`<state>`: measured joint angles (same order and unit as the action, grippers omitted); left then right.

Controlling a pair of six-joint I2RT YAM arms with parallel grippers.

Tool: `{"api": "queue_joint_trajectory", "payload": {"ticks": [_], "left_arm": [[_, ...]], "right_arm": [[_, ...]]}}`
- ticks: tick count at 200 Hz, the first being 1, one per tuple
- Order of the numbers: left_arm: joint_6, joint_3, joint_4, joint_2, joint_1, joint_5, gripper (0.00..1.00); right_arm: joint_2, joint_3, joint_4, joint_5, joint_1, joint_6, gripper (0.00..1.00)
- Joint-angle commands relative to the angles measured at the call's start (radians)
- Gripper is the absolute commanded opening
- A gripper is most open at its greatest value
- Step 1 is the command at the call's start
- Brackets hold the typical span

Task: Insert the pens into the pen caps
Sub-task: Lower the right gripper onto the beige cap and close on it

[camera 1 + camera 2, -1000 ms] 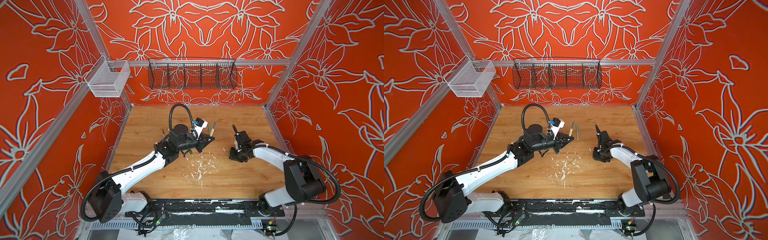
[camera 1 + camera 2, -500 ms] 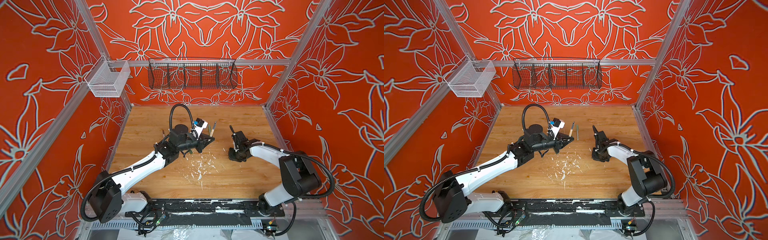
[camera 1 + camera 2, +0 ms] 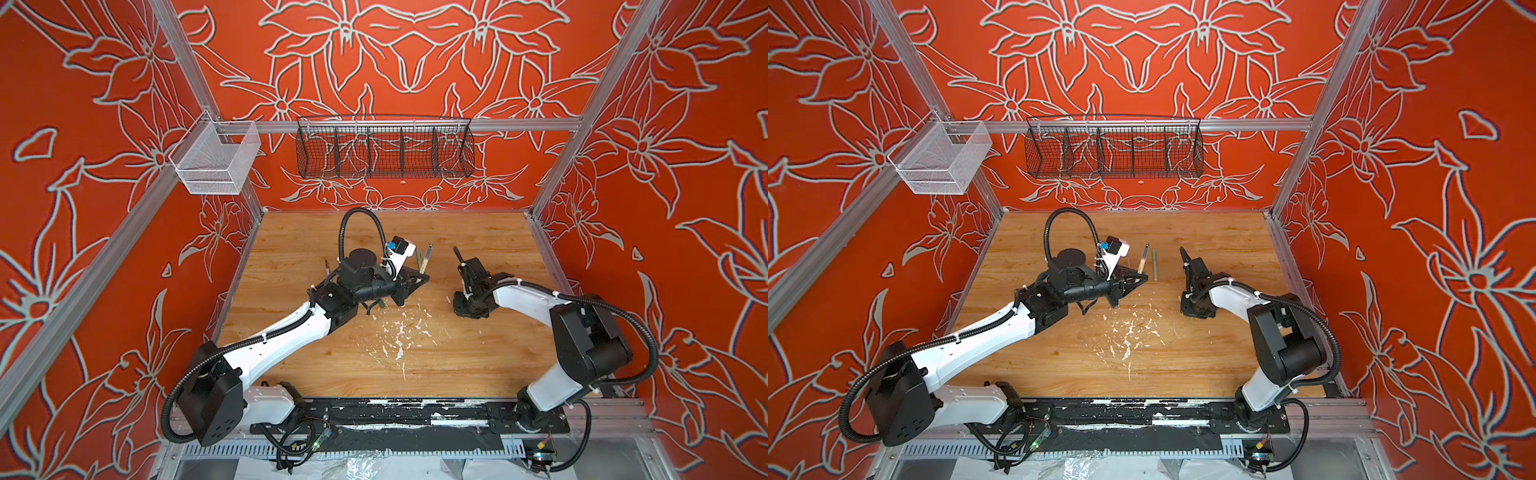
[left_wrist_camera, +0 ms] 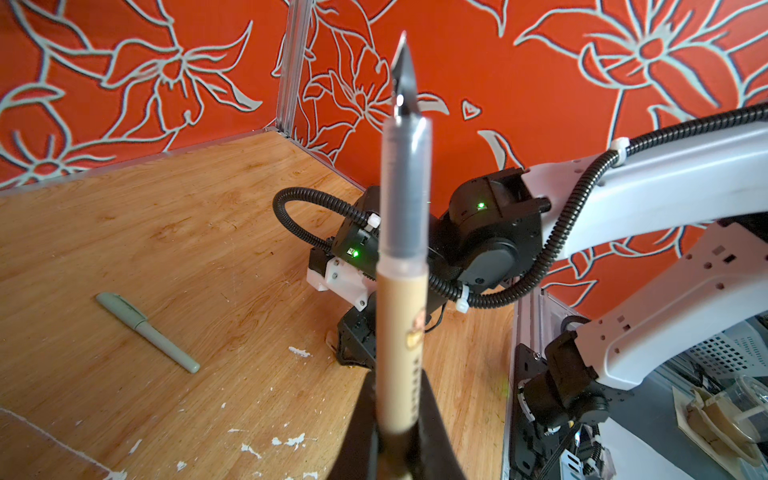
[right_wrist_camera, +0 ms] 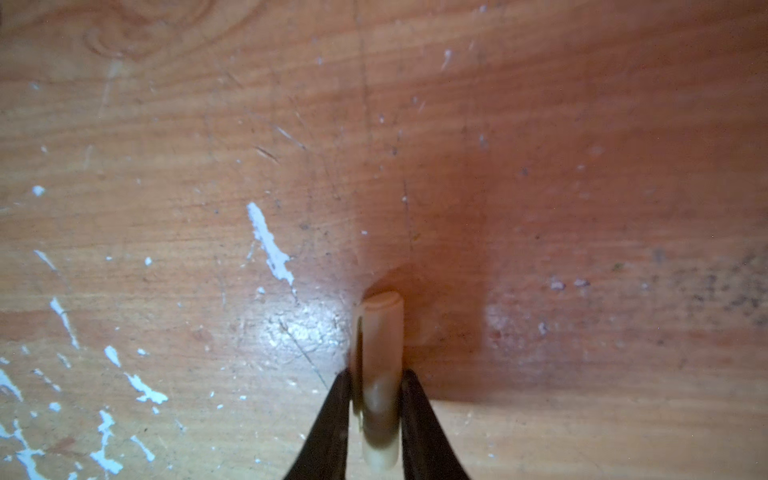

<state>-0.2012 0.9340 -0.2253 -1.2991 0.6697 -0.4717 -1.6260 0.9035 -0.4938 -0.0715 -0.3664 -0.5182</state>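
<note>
My L gripper [image 4: 399, 419] clamped the stiff tan pen [image 4: 402, 299] low; R gripper [image 3: 468, 309], frame centre-right, pinched the light, slick tan cap [image 5: 380, 349], prob. mid-body.

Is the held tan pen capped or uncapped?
Uncapped: the tan pen shows a bare dark nib; the tan cap is pinched in the right gripper.

Lighting is bright and even in both top views; the wrist views blur the tan pen [image 4: 402, 316] and tan cap [image 5: 380, 332], with glare on the bench [image 5: 305, 332].
</note>
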Motion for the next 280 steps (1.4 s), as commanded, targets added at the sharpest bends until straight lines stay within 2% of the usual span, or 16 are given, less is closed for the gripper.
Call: {"api": "queue_joint_trajectory", "payload": {"ticks": [1, 96, 280], "left_arm": [[0.015, 0.017, -0.014, -0.012, 0.008, -0.004, 0.0], [0.013, 0.017, -0.014, -0.011, 0.008, -0.008, 0.0], [0.017, 0.019, -0.01, -0.015, 0.013, -0.006, 0.0]], "right_arm": [[-0.022, 0.02, -0.025, 0.027, -0.012, 0.009, 0.24], [0.07, 0.026, -0.08, 0.035, 0.003, 0.063, 0.31], [-0.036, 0.044, -0.057, 0.059, 0.003, 0.069, 0.22]]}}
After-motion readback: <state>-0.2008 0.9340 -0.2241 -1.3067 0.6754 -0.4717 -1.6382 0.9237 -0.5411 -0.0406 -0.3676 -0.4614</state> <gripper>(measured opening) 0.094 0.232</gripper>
